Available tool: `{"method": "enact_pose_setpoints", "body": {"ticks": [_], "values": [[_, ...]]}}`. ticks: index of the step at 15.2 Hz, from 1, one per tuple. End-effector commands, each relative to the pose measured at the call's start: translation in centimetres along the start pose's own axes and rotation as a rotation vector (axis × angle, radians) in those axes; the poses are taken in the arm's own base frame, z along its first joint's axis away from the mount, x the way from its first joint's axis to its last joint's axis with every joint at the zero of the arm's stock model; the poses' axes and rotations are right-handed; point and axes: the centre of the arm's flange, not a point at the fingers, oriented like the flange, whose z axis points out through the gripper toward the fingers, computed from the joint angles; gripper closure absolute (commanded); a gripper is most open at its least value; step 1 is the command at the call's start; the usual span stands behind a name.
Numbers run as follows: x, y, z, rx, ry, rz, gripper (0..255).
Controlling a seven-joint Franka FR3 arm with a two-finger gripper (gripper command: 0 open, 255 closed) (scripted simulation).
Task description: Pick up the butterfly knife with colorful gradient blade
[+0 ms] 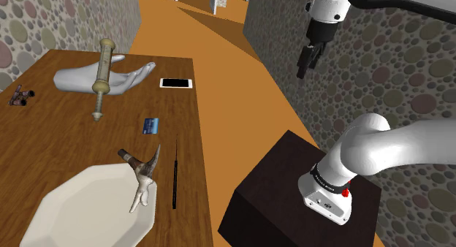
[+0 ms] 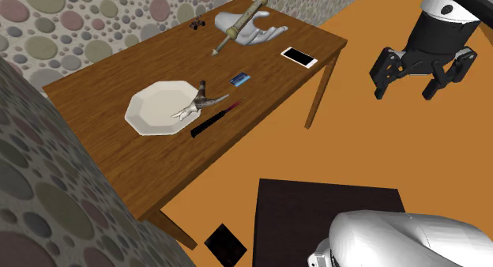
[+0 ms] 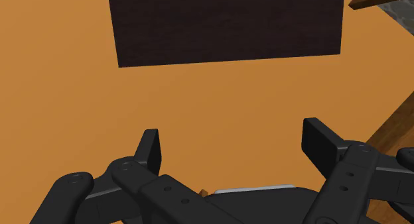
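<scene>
1. Flat on the wooden surface lies the butterfly knife, long and very thin. It runs along the surface's edge on the stand's side, in the shoulder view's lower middle.
2. From the second exterior view the butterfly knife has a black handle half and a blade that shades from red into purple.
3. Just beside it, farther in from that edge, sits a white eight-sided plate.
4. A hammer with a pale handle and a dark clawed head rests on the plate's rim. Its head points toward the knife's blade and comes close to it; I cannot tell whether they touch.
5. Past the blade's tip lies a small blue card, and farther on a white phone near the same edge.
6. At the far end of the surface a white model hand lies palm up, with a long tan rod-shaped tool resting across it.
7. A small dark thing sits at the far corner; what it is cannot be made out.
8. Nothing lies on top of the knife; the hammer and plate crowd one long side, while the edge side is bare wood.
9. Well apart from the knife, the gripper hangs off the surface, above the orange floor and beside a pebble-patterned wall.
10. Its jaws are spread wide with nothing between them; in the wrist view they frame floor and the dark stand.
</scene>
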Motion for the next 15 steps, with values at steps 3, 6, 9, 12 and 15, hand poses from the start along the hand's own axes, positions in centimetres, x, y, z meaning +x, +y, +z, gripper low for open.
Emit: {"method": "enact_pose_setpoints", "body": {"ticks": [3,6,9,12,15], "values": [[-0.1,-2.3,1.1,0.006,-0.003,0.033,0],[-0.2,-5.8,2.6,0.016,-0.007,0.083,0],[0.0,-9.3,4.2,0.025,-0.011,0.133,0],[0.3,-12.8,5.6,0.035,-0.015,0.183,0],[0.7,-16.3,7.1,0.044,-0.019,0.233,0]]}}
